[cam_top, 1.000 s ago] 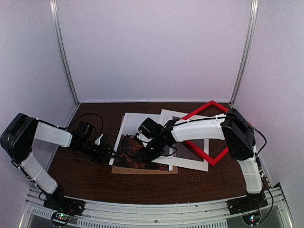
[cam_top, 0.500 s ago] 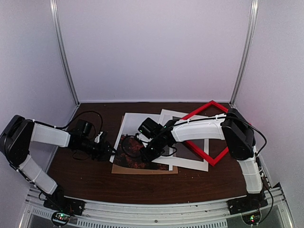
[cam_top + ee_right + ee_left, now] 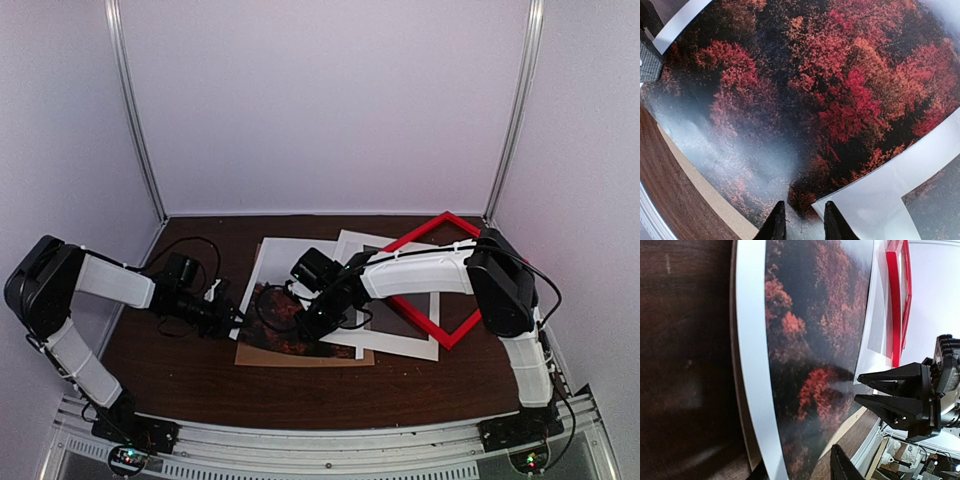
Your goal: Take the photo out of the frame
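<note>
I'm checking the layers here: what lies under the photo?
A brown board peeks out along the photo's near edge. The rest of that board, and anything else beneath, is hidden by the print.

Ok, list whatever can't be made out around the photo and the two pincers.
- Left pincer: in the top view it is too small and dark to show its grip. In the left wrist view both fingers show, cut off by the bottom edge.
- Right pincer: in the right wrist view its tips are in sight, but contact with the photo is unclear.
- Frame: in the top view its middle is hidden by the right arm.
</note>
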Available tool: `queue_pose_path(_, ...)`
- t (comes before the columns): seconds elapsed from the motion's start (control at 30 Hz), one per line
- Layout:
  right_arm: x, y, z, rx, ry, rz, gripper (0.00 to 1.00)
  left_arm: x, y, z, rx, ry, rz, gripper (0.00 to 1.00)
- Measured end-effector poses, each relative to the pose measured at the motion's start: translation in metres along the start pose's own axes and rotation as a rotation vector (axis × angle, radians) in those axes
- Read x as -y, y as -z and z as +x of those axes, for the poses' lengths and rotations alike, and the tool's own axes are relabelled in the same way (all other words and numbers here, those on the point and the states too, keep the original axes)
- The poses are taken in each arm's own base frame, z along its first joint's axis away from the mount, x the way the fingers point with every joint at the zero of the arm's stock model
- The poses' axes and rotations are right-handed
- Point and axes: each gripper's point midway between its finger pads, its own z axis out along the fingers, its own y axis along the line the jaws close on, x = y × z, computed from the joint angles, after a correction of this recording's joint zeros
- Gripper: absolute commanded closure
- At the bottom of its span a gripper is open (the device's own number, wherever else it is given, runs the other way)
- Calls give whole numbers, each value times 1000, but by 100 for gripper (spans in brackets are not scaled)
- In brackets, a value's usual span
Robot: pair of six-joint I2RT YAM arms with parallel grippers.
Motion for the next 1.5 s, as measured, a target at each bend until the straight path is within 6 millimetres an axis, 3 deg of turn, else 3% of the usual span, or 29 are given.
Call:
queue_pose_path(0.27, 6, 2, 1, 4, 3, 28, 75, 6, -6, -5, -8, -23, -18, 100)
queue_pose_path(0.6, 26, 21, 15, -17, 6, 121, 74, 3, -2, -10, 0, -25, -108, 100)
queue_pose_path(0.8, 39, 69, -2, 67, -2, 196, 59, 17, 24, -21, 64, -78, -185, 100)
queue_pose_path(0.97, 52, 128, -20, 183, -22, 256, 27, 41, 52, -36, 129, -136, -239, 100)
queue_pose_path(1.1, 68, 162, -26, 248, -52, 314, 2, 55, 70, -44, 156, -165, -285, 100)
queue_pose_path(1.5, 117, 221, -5, 306, -131, 455, 0, 117, 110, -84, 253, -271, -303, 100)
